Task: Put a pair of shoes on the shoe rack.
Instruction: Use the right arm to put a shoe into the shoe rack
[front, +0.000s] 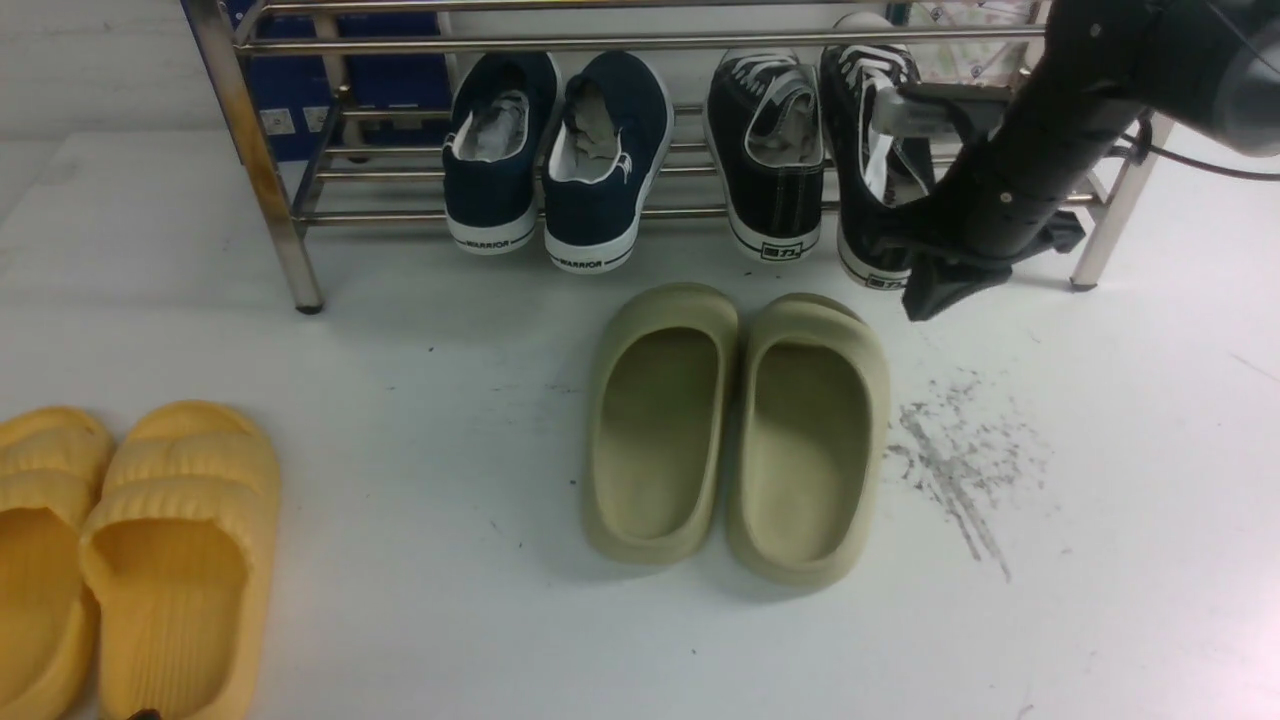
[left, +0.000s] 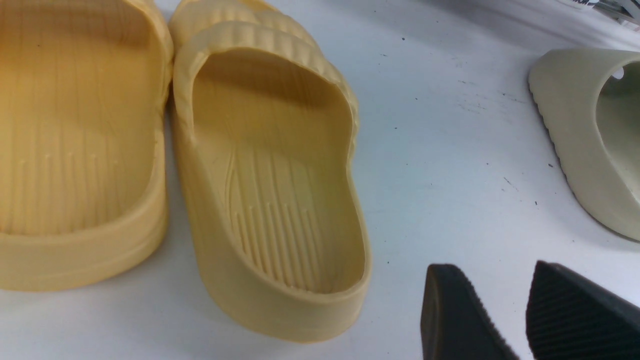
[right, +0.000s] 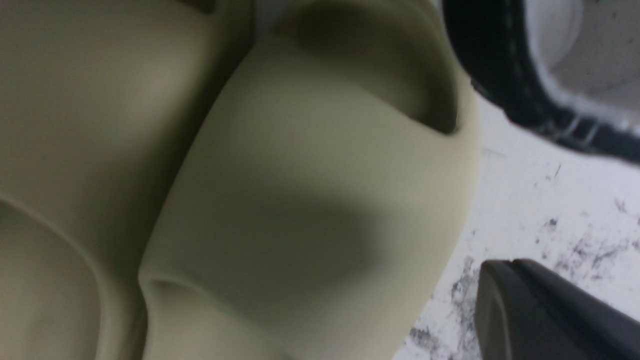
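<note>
Right gripper (front: 925, 292) is clenched empty, and the nearer black sneaker (front: 852, 160) sits at its 11 o'clock on the shoe rack (front: 255, 150), long axis 12-to-6. Left gripper (left: 492, 272) is open, far off.

Olive slippers (front: 655, 440) crowd rack (front: 250, 150) front; floor (front: 430, 330) leftward seemingly open

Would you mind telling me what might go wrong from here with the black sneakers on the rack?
The shut right gripper hangs right beside the heel of the right-hand black sneaker, which overhangs the shoe rack; pulling back carelessly might drag it off. The olive slippers lie close by, so a low retreat could knock them.
</note>
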